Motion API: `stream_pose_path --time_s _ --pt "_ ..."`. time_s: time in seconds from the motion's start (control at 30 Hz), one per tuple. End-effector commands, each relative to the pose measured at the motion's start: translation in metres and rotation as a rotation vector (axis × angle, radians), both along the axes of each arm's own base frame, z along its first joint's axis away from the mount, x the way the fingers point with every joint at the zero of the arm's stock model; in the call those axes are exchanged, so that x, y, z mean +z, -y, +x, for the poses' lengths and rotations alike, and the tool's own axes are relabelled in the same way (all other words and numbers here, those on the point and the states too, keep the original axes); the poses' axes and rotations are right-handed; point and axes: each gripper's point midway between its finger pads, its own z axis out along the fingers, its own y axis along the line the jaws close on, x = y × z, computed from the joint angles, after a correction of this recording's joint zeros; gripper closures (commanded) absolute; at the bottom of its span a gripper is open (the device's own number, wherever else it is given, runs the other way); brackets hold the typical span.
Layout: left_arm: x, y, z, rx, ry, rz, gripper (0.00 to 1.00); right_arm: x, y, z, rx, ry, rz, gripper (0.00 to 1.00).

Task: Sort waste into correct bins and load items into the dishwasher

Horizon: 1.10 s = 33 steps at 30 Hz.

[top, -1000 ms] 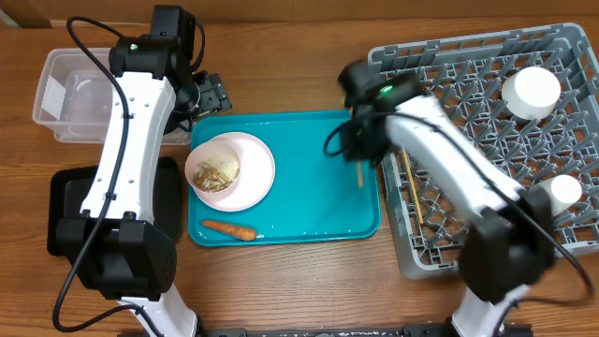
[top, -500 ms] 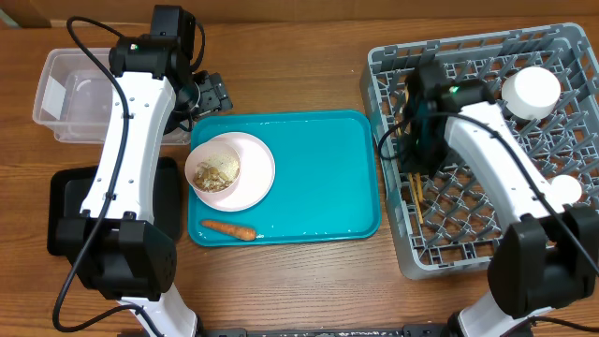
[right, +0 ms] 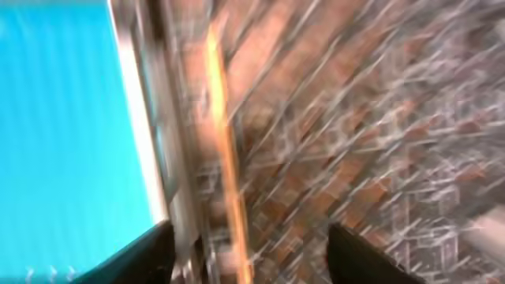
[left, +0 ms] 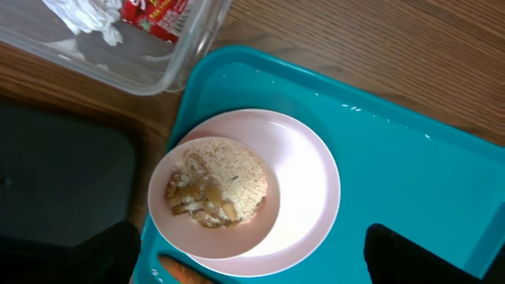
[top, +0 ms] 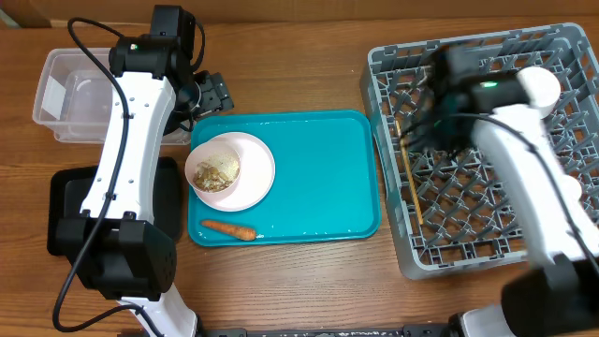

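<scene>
A pale plate (top: 253,168) (left: 304,185) with beige food scraps (top: 217,172) (left: 217,185) sits on the teal tray's left side. An orange carrot (top: 229,228) (left: 185,272) lies in front of it. My left gripper (top: 213,94) (left: 252,268) hangs open above the plate's far edge, empty. The clear tub (top: 70,94) (left: 170,67) holds the red wrapper (left: 154,12) and white tissue (left: 87,12). Wooden chopsticks (top: 412,192) (right: 225,158) lie in the grey rack (top: 421,262). Above them my right gripper (top: 426,126) (right: 252,260) is open and blurred by motion.
The teal tray (top: 318,178) lies between the tub and the rack. A black tray (top: 65,201) (left: 63,173) sits under my left arm. A white round dish (top: 547,86) stands at the rack's back, partly hidden by my right arm.
My right gripper carried a chopstick from the teal tray over to the rack, then opened and let it go beside the other one. The left arm has not moved.
</scene>
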Motion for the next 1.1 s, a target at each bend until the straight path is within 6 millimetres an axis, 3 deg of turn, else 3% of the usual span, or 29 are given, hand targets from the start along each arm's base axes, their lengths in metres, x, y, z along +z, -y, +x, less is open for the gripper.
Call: stream_pose_path --time_s 0.0,0.07,0.13,0.3,0.43,0.6,0.77,1.07 --pt "0.014 0.018 -0.001 -0.047 0.036 -0.057 0.08 0.064 0.05 0.02 -0.173 0.229 -0.028 0.23" --pt "0.011 0.026 -0.003 -0.065 0.026 -0.061 0.08 0.073 0.075 0.029 -0.239 0.284 -0.028 0.13" --pt "0.006 0.037 -0.006 -0.091 0.008 -0.06 0.08 0.075 0.092 0.034 -0.281 0.309 0.001 0.09" --pt "-0.018 0.068 -0.02 -0.174 -0.062 -0.032 0.05 0.078 0.118 0.047 -0.337 0.364 0.08 0.07" --pt "-0.035 0.068 -0.031 -0.144 -0.111 0.065 0.02 0.078 0.134 0.053 -0.366 0.39 0.08 0.07" --pt "-0.057 0.065 -0.041 -0.102 -0.176 0.1 0.11 0.067 0.136 0.058 -0.371 0.367 0.087 0.08" --pt "-0.088 0.067 -0.046 -0.089 -0.246 0.098 0.15 0.057 0.125 0.06 -0.346 0.334 0.144 0.09" --pt "-0.134 0.069 -0.046 -0.091 -0.343 0.112 0.2 0.056 0.125 0.061 -0.345 0.332 0.146 0.11"
